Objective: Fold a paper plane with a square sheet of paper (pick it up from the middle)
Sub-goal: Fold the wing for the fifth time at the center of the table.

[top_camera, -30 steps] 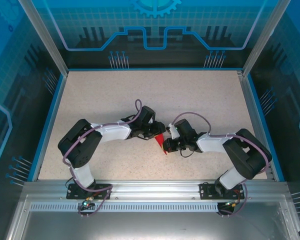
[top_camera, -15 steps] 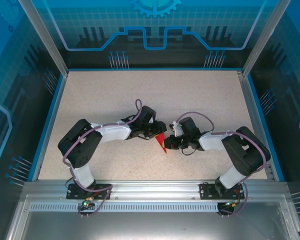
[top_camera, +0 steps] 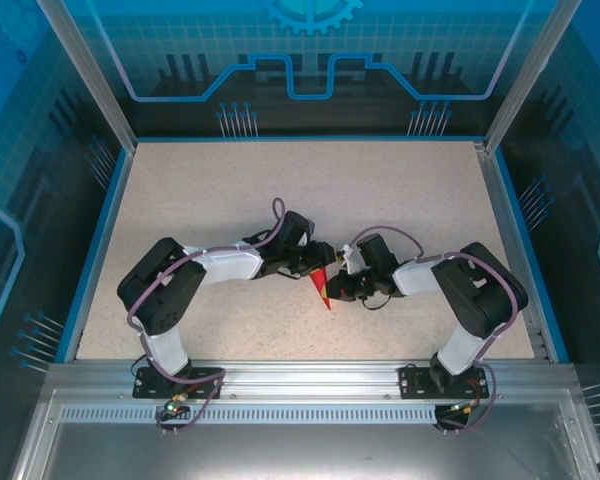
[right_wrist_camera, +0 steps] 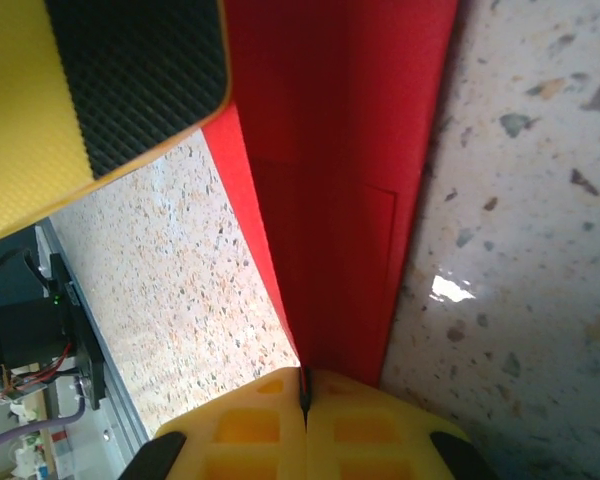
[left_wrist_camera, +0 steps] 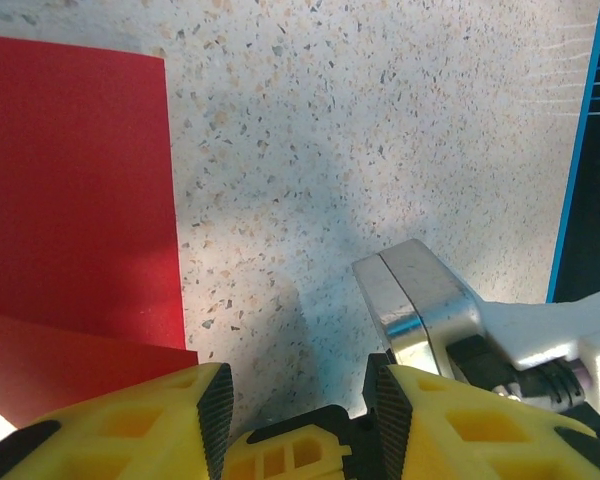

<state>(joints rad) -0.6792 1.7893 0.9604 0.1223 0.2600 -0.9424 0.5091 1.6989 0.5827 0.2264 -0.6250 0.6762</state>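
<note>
The square sheet of paper (top_camera: 323, 285) is bright red and folded to a narrow pointed shape. It stands on edge between the two grippers at the table's middle. My right gripper (top_camera: 336, 290) is shut on it: the right wrist view has the creased red paper (right_wrist_camera: 330, 200) running up from the pinched yellow jaws (right_wrist_camera: 305, 385). My left gripper (top_camera: 314, 266) sits just left of the paper. In the left wrist view the left gripper (left_wrist_camera: 298, 400) is open over bare table, with the red paper (left_wrist_camera: 75, 190) to its left, outside the jaws.
The speckled table (top_camera: 230, 190) has a raised blue rim (top_camera: 98, 250) and dark walls round it. A silver and white part of the right arm (left_wrist_camera: 420, 300) lies close beside my left fingers. One left finger pad (right_wrist_camera: 130, 80) hangs above the paper.
The right arm's elbow has swung in toward the middle, and the paper it holds has turned a little and looks narrower. The left arm has hardly moved.
</note>
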